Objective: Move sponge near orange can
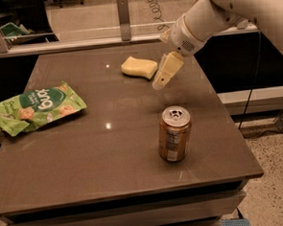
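Note:
The pale yellow sponge [138, 67] lies flat on the far middle of the brown table [86, 156]. The orange can [174, 134] stands upright near the table's front right, well apart from the sponge. My gripper [159, 83] hangs from the white arm coming in from the upper right. It points down and to the left, just right of the sponge's right end and a little above the table. It holds nothing that I can see.
A green snack bag [38, 108] lies on the table's left side. A rail with posts [122, 13] runs behind the table. The table's right edge [228, 114] drops to the speckled floor.

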Robot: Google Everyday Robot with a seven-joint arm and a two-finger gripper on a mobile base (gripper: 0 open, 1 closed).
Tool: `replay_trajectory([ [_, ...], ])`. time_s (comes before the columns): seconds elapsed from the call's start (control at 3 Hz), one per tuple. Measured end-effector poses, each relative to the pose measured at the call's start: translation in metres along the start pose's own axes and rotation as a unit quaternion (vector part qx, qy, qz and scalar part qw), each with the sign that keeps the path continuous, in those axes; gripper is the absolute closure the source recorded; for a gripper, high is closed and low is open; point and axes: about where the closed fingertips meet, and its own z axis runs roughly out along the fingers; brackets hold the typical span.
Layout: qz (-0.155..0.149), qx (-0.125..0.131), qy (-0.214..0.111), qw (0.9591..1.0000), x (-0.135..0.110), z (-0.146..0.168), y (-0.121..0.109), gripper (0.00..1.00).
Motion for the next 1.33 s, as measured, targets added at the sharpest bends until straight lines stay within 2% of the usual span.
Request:
replay_trajectory([
  [0.33, 0.023, -0.016, -0.032, 0.9991, -0.016, 0.042, 0.001, 0.00],
  [0.67, 0.045, -0.011, -0.040, 0.9982, -0.022, 0.069, -0.006, 0.00],
  [1.33, 0.078, 0.032, -0.029, 0.9960, -0.008, 0.094, -0.042, 0.00],
])
